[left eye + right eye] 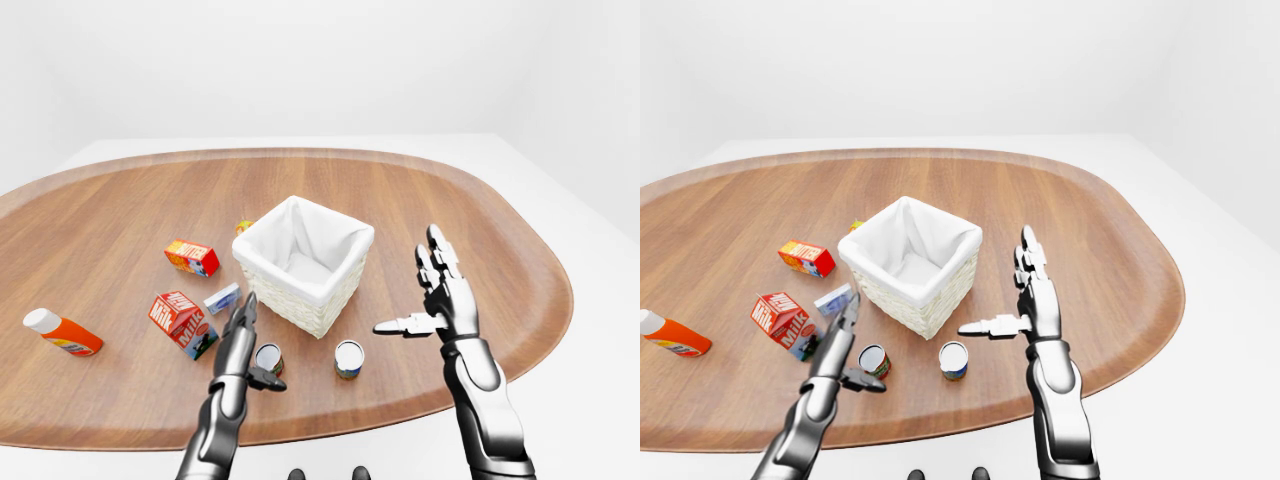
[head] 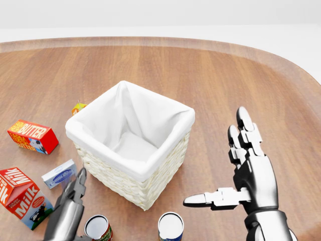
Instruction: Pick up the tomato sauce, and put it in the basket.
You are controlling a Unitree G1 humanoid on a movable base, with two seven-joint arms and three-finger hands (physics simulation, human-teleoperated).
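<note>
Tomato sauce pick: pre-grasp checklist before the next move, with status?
1. Target identified: cannot tell. Two cans stand below the basket, a red-labelled can and a blue-labelled can; the labels are unreadable.
2. Left hand free: ok, fingers open, holding nothing, beside the red-labelled can.
3. Right hand free: ok, open, held above the table, right of the basket.
4. Basket ready: ok, upright, white liner showing nothing inside.
5. Cans graspable: ok, both upright and apart.
6. Clutter near the left hand: not ok, milk carton and a small blue-white box lie close.
</note>
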